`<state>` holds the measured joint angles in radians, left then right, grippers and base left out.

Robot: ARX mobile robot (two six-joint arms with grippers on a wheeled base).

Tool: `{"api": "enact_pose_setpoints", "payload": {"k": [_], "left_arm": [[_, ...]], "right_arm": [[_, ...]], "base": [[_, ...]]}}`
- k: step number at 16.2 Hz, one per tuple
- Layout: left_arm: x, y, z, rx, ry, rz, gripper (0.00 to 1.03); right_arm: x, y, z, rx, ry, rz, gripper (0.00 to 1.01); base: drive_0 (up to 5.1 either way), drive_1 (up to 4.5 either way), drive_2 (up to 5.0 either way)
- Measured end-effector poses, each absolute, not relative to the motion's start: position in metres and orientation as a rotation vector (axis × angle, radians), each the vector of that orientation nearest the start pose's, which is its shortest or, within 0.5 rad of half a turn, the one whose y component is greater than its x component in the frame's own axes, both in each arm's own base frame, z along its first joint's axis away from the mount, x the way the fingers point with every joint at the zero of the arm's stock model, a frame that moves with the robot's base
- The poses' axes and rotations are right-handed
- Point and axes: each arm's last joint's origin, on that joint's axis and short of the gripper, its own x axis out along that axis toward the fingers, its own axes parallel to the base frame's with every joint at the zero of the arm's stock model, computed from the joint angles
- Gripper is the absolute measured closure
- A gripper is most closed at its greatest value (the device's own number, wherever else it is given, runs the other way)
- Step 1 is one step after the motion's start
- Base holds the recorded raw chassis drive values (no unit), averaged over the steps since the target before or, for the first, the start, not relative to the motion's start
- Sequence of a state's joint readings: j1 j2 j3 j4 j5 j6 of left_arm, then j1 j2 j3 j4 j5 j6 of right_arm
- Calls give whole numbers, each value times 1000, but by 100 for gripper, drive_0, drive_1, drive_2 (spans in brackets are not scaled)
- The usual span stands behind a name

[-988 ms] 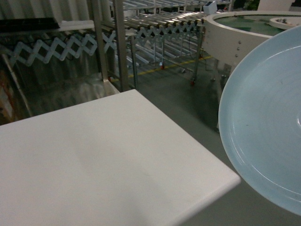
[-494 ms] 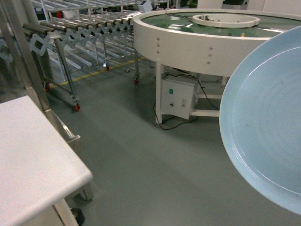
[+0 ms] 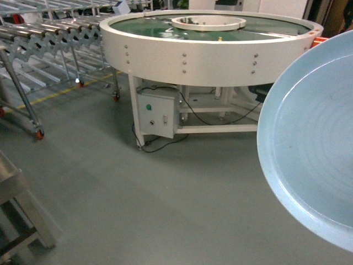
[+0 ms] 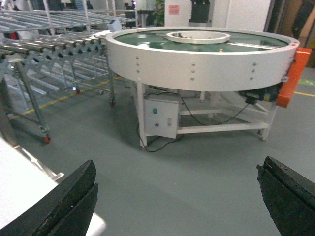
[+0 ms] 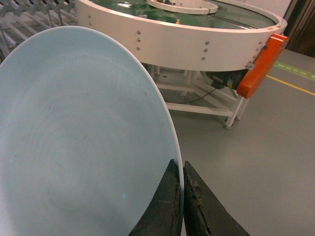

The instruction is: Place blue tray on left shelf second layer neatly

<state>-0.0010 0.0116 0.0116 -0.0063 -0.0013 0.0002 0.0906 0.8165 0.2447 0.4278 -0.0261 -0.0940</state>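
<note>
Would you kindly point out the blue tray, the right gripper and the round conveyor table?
blue tray (image 5: 83, 137): right wrist view, middle of its inner face.
right gripper (image 5: 181, 196): right wrist view, fingertips pinching the tray's rim.
round conveyor table (image 3: 209, 55): head view, white side wall.

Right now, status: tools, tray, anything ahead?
Right tool shut on blue tray rim, tray carried tilted. Left tool open, empty. Shelf not in view. Round conveyor table and roller conveyor ahead across bare floor.

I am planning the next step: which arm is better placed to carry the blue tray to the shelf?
The right. Its tool is already closed on the rim of the blue tray, held off the floor. The left tool is open and empty. No shelf is recognisable in these views.
</note>
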Motion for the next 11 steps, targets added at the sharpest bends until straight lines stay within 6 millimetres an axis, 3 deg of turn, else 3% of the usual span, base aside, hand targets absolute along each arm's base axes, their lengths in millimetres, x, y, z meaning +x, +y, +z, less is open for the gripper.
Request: {"api": "enact_pose_setpoints", "payload": {"k": [8, 11], "left_arm": [[98, 0, 166, 1, 3, 0, 5], [98, 0, 166, 0, 4, 1, 5]], "right_arm": [[172, 17, 200, -98, 133, 125, 99], [172, 17, 200, -98, 136, 126, 99]], "base": [[-152, -152, -152], [199, -99, -636]]}}
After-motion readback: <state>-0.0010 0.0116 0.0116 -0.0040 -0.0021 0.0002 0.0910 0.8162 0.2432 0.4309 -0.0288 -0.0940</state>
